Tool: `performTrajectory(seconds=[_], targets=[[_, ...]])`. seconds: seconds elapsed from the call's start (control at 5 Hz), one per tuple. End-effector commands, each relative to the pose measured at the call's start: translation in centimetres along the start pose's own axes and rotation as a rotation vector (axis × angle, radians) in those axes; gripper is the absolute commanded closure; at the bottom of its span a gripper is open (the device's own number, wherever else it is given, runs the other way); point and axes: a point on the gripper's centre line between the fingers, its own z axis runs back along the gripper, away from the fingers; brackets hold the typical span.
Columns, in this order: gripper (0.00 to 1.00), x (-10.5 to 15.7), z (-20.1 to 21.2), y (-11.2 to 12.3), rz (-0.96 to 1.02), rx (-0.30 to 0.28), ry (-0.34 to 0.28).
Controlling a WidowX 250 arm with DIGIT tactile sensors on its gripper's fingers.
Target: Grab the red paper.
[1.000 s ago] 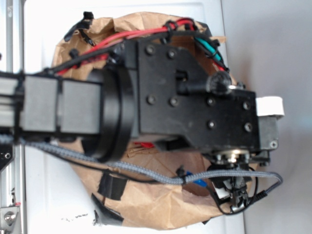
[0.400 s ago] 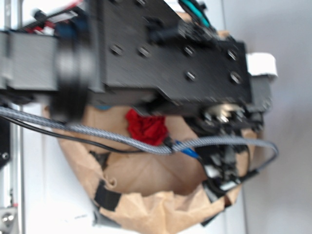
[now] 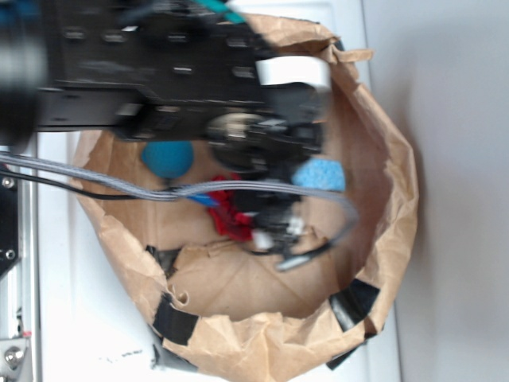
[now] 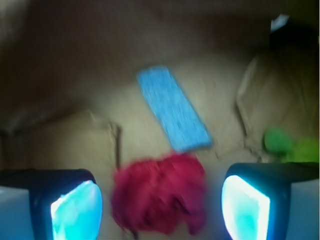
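Observation:
The red paper (image 4: 160, 192) is a crumpled red wad on the brown paper floor of the bag. In the wrist view it lies between my two fingers, apart from both pads. My gripper (image 4: 162, 207) is open, its jaws wide on either side of the wad. In the exterior view the red paper (image 3: 229, 216) is half hidden under the black arm and cables, and my gripper (image 3: 266, 227) hangs just above it inside the brown paper bag (image 3: 390, 199).
A flat blue strip (image 4: 172, 109) lies just beyond the red wad. A blue ball (image 3: 167, 157) and a light blue sponge (image 3: 318, 173) sit in the bag. Something green (image 4: 287, 145) lies at the right. The bag's walls rise all around.
The arm has swung up and left in the exterior view and come down into the bag. The blue ball and sponge now show; the gripper now sits over the red paper.

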Motion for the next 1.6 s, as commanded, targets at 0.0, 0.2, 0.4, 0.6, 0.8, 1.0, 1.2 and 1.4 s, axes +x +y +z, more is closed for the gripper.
performTrajectory(seconds=[0.0, 0.2, 0.4, 0.6, 0.8, 1.0, 1.2, 1.4], targets=[[0.0, -0.7, -2.4, -0.3, -0.017, -0.011, -0.066], [0.0, -0.4, -3.6, -2.5, 0.005, -0.047, -0.027], [0.0, -0.4, -4.1, -3.9, 0.033, -0.059, -0.053], [0.0, -0.1, -4.7, -5.0, 0.05, -0.032, -0.071], [1.0, 0.3, -5.1, -5.4, 0.071, -0.022, -0.077], [1.0, 0.6, -5.0, -5.5, 0.066, -0.034, -0.086], [1.0, 1.5, -3.9, -5.5, 0.073, -0.056, -0.064], [1.0, 2.6, -2.3, -5.2, 0.092, -0.08, -0.031]])
